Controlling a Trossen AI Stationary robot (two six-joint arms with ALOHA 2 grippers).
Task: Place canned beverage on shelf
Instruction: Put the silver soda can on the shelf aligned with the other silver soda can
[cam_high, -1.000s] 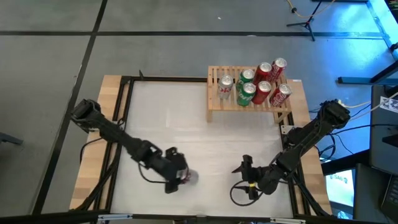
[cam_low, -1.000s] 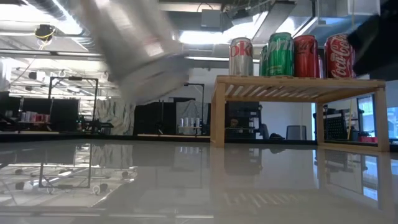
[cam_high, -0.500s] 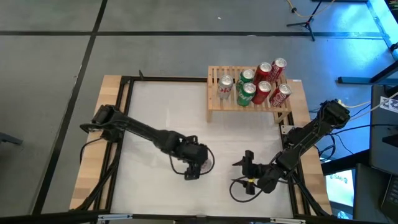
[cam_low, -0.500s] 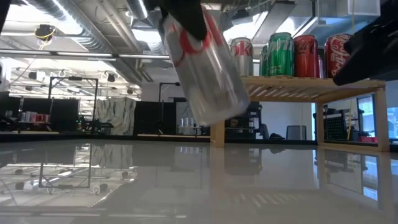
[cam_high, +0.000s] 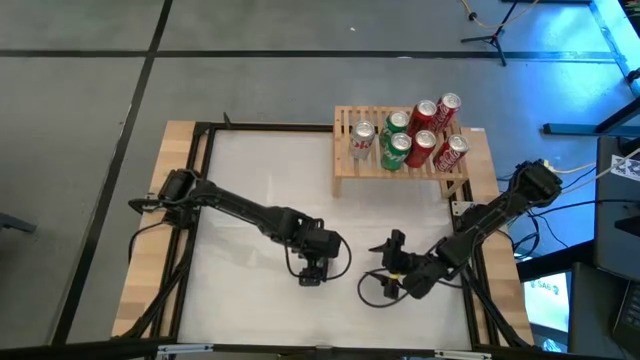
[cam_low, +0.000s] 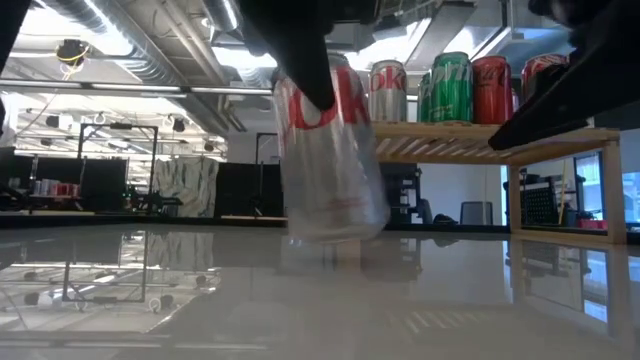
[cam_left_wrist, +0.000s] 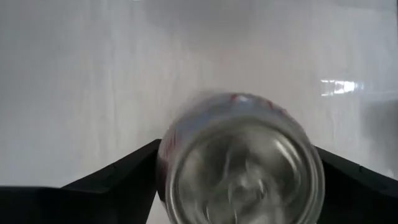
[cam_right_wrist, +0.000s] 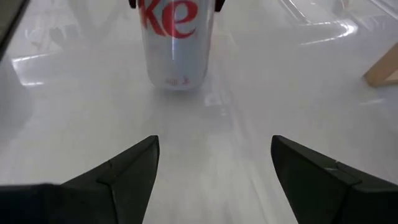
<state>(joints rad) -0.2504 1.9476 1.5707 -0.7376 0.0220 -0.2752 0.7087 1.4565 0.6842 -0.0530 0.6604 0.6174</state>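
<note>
- The shelf (cam_high: 400, 165), a low rack of light wood with a slatted top, stands at the far right of the table (cam_high: 260, 190) and carries seven upright cans in two rows.
- In the low view the shelf's front row reads, left to right: a silver Diet Coke can (cam_low: 387, 91) showing "oke", a green can (cam_low: 450, 88) whose label I cannot read for sure, a plain-looking red can (cam_low: 491, 90), and a red Coca-Cola can (cam_low: 545, 88) with its white script.
- From above, the cans of the far row are one green and two red; their labels are too small to read.
- The left gripper (cam_high: 314, 262) is over the near middle of the table, its jaws closed on a silver Diet Coke can (cam_low: 328, 160).
- That held can hangs tilted, its base just above the glossy table, well short of the shelf; whether it touches the surface I cannot tell.
- Red letters "ke" show on the held can in the right wrist view (cam_right_wrist: 177, 40), with small red print lower down, too fine to read.
- In the left wrist view the can's round end (cam_left_wrist: 241, 168) fills the space between the two dark fingers (cam_left_wrist: 118, 177).
- The right gripper (cam_high: 392, 262) sits low just right of the held can, jaws spread wide and holding nothing, pointed toward the can.
</note>
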